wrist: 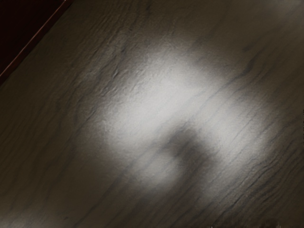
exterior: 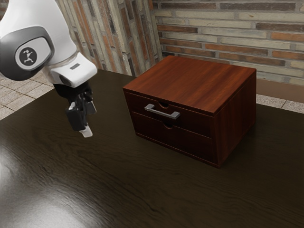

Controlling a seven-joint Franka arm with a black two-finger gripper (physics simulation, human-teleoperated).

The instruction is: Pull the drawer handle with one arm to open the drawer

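I am hovering the gripper (exterior: 81, 124) above the dark counter (exterior: 142, 190), opening indiscernible. The upper drawer's (exterior: 192, 119) silver handle (exterior: 162, 111) is sitting near the exterior view's middle, so I am planning a level, square approach.

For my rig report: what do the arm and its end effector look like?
The arm has a glossy white, rounded shell with a dark grey joint cap bearing a small white figure logo. The white wrist block carries a small grey label. The end effector is black and boxy, with a pale tip.
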